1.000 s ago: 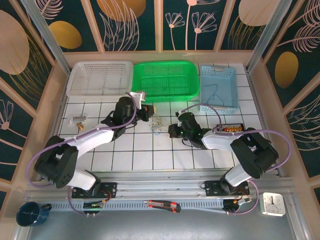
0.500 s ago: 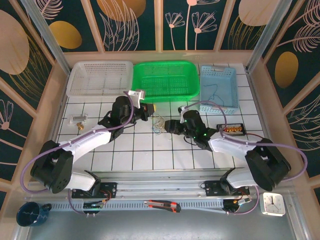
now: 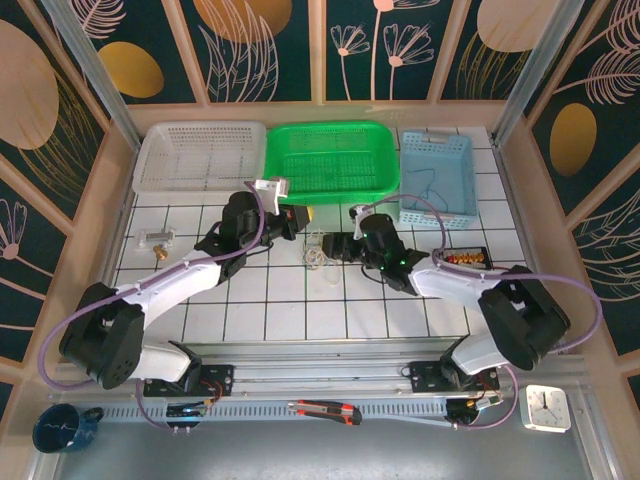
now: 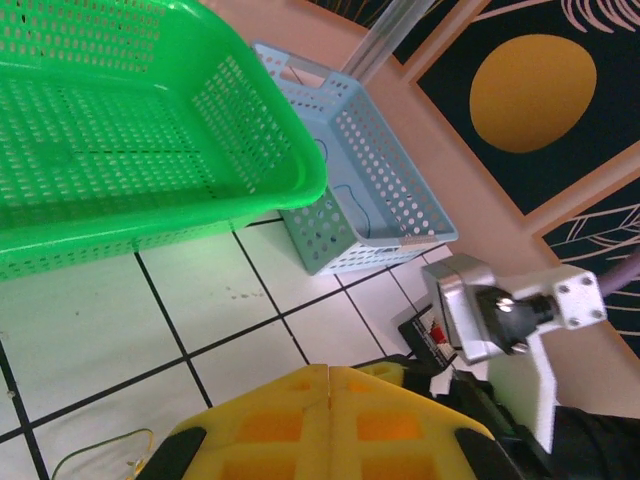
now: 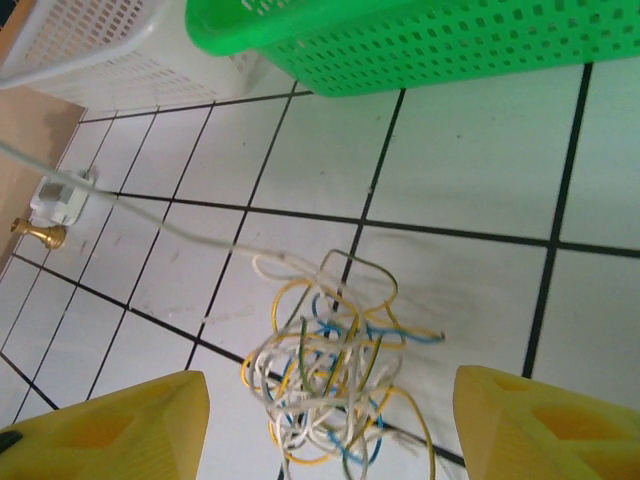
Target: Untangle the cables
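My right gripper [image 5: 330,400] stood wide open, straddling the cables [image 5: 320,350], holding nothing. My left gripper [image 4: 328,385] was fully closed; any hold could not be determined.

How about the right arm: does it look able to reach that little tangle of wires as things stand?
Probably yes. The right gripper stands open right beside the cables. In the wrist view its yellow fingers sit either side of the clump, over bare tile, and nothing looks in the way.
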Robot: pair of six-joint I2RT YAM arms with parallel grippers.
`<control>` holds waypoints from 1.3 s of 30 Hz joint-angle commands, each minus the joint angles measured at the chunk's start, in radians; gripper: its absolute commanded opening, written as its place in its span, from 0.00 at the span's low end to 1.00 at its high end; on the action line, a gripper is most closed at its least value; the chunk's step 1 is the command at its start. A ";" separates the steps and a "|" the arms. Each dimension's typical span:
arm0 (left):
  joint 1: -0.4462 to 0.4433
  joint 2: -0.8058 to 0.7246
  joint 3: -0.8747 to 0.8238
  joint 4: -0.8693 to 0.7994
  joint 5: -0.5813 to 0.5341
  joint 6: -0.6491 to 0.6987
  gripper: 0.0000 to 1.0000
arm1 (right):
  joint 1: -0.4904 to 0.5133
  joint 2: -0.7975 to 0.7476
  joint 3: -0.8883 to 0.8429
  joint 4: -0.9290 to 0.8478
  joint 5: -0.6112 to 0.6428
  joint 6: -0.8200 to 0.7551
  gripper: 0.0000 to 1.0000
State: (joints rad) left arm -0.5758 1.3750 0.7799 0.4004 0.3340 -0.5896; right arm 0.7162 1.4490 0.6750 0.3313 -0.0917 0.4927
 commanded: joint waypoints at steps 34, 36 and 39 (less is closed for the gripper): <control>0.003 -0.035 0.774 -0.213 0.045 -0.078 0.00 | 0.018 0.396 0.013 0.400 0.152 0.183 0.31; 0.003 -0.007 0.867 -0.255 0.049 -0.066 0.00 | 0.018 0.401 0.001 0.409 0.155 0.192 0.32; 0.003 0.033 0.989 -0.296 0.063 -0.061 0.00 | 0.019 0.407 -0.009 0.417 0.155 0.203 0.32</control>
State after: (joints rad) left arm -0.5758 1.3972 1.6524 0.0948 0.3759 -0.6739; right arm 0.7349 1.8240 0.6945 0.7631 0.0277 0.6643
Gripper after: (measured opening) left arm 0.044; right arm 0.319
